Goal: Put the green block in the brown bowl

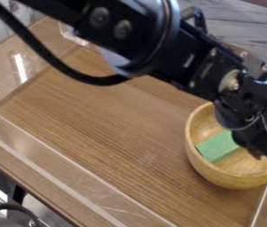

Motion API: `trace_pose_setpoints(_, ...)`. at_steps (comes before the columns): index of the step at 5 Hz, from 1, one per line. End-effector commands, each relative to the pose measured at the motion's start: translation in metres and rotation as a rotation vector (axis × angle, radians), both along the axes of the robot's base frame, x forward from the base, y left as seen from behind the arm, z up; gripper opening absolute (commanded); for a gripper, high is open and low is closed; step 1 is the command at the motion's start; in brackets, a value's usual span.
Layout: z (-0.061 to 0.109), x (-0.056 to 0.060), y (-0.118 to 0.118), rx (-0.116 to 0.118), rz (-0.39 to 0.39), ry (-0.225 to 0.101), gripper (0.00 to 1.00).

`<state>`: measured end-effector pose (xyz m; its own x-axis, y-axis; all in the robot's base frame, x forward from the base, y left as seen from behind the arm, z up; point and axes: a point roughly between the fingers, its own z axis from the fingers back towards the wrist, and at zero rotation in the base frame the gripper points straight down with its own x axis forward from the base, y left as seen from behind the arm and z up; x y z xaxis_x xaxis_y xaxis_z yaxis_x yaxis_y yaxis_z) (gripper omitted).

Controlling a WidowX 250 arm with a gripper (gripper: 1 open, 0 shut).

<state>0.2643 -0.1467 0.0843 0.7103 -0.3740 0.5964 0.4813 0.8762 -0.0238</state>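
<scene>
Hovering over the wide brown wood-grain table [94, 120], edged with clear plastic walls [41, 173], I had my bulky black arm [123, 40] reaching in from the upper left toward the lower right corner. Directly below my wrist sat the round, light tan wooden bowl [213, 173] with its thick rim, and my black gripper [263, 142] hung over the right half of that bowl, pointing steeply down. Just to the left of my fingertips, and lower, lay the small bright green rectangular block [220, 147], resting inside the bowl on its sloping inner wall, one end tilted up toward the rim. I could see no contact between my fingers and the block; it looked to be lying free. My jaws were spread apart with nothing between them.

I judged the placing itself done, since the block was already within the bowl. As for how it handled, I took the block for a light, rigid piece with a matte, unslippery surface, unlikely to break or deform. Had I needed to lift it again, I would have pinched it across its two long flat sides near the middle, where a narrow grip sits square and the bar cannot pivot.
</scene>
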Motion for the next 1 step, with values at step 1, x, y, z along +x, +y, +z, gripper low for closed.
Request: trace_pose_setpoints(1, 0.0133, 0.0052, 0.0086, -0.023, 0.042, -0.039, 0.00)
